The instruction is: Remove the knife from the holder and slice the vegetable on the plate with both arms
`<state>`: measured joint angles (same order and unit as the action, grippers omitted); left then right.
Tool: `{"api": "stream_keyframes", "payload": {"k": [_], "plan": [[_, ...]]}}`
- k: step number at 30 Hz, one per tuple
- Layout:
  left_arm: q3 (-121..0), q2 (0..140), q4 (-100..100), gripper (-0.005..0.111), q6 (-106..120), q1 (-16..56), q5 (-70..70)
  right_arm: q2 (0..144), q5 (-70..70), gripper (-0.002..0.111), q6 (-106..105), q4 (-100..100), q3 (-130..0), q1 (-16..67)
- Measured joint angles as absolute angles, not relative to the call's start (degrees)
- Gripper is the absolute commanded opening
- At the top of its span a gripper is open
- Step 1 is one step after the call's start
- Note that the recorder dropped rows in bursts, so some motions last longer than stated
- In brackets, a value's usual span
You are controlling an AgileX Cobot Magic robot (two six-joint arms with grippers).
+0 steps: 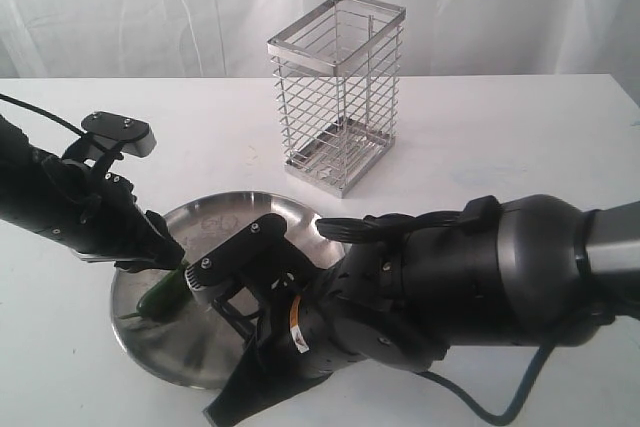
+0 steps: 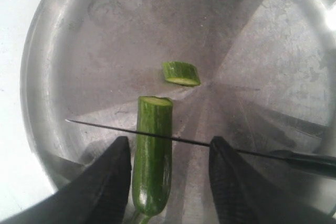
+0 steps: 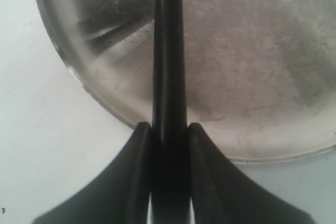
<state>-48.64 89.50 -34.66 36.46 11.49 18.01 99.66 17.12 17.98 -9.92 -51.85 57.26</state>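
The steel plate holds the green chili, which has one flat cut end. A small cut slice lies just beyond that end. My left gripper is open and straddles the chili: one finger sits close against it, the other stands well apart. The knife's thin dark blade crosses the chili a little behind the cut end, just past the fingertips. My right gripper is shut on the knife's black handle at the plate's near rim. In the exterior view the chili shows below the left gripper.
The wire holder stands empty behind the plate on the white table. The bulky right arm covers the plate's right half and the table in front of it. White cloth hangs along the back.
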Motion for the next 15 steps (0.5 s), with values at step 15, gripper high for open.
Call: {"api": "stream_keyframes", "payload": {"k": [15], "plan": [[-48.64,89.5,-34.66,0.051,36.46,11.49,18.01,102.52,16.01,0.0,17.98,-9.92,-51.85,57.26]]}}
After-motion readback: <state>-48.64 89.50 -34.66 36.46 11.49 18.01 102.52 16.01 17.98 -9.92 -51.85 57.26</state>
